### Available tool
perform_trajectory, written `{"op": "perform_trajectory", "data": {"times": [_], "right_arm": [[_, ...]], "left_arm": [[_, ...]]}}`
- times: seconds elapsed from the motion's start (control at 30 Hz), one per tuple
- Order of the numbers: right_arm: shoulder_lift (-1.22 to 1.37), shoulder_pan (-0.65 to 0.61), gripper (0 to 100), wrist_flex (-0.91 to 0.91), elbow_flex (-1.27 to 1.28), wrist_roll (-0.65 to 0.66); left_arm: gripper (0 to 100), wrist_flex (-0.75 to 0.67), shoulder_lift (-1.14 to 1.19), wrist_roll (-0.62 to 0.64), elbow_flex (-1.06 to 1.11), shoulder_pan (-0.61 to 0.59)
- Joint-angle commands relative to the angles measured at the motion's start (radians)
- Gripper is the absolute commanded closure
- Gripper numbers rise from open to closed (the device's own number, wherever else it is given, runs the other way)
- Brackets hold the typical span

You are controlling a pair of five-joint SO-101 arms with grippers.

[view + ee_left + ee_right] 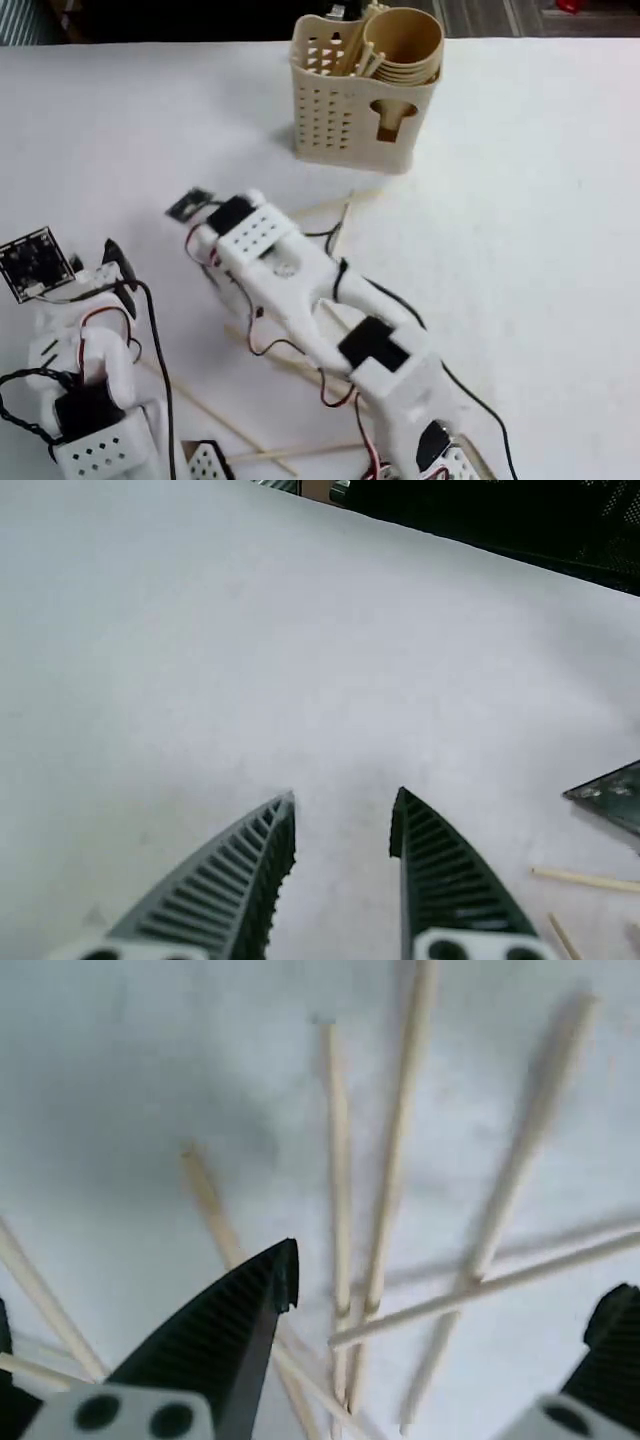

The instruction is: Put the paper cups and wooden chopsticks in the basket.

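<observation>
Several wooden chopsticks [338, 1160] lie fanned and crossed on the white table straight below my right gripper [455, 1275], which hovers open over them with nothing between its fingers. In the high view the right arm [300, 290] stretches across the table's middle, and loose chopsticks [341, 226] stick out from under it. The cream basket [350, 125] stands at the back, holding stacked paper cups [405, 45] and some chopsticks [350, 48]. My left gripper [345, 796] is open over bare table at the front left [118, 268].
More chopsticks [215, 415] lie near the front edge between the two arm bases, and two ends of chopsticks [585, 880] show beside the left gripper. Cables trail along both arms. The white table [540, 200] is bare to the right of the basket.
</observation>
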Motion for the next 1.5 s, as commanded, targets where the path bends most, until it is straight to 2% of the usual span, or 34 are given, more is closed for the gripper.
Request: {"op": "perform_trajectory", "data": {"times": [0.0, 0.33, 0.57, 0.8, 1.03, 1.47], "right_arm": [[0.030, -0.007, 55.9, -0.056, -0.006, -0.006], [0.188, 0.059, 56.7, -0.173, -0.011, 0.002], [0.186, 0.061, 82.2, -0.165, -0.011, 0.003], [0.186, 0.091, 98.0, -0.165, -0.012, 0.072], [0.159, 0.136, 98.1, -0.153, -0.012, 0.133], [-0.249, 0.137, 98.1, -0.053, -0.006, 0.199]], "left_arm": [[83, 0.005, -0.012, -0.009, -0.006, -0.007], [83, 0.005, -0.012, -0.009, -0.006, -0.007], [83, 0.003, -0.012, -0.009, -0.006, -0.007], [83, 0.003, -0.012, -0.009, -0.006, -0.007], [83, 0.003, -0.012, -0.009, -0.006, -0.007], [83, 0.002, -0.012, -0.009, -0.006, -0.007]]}}
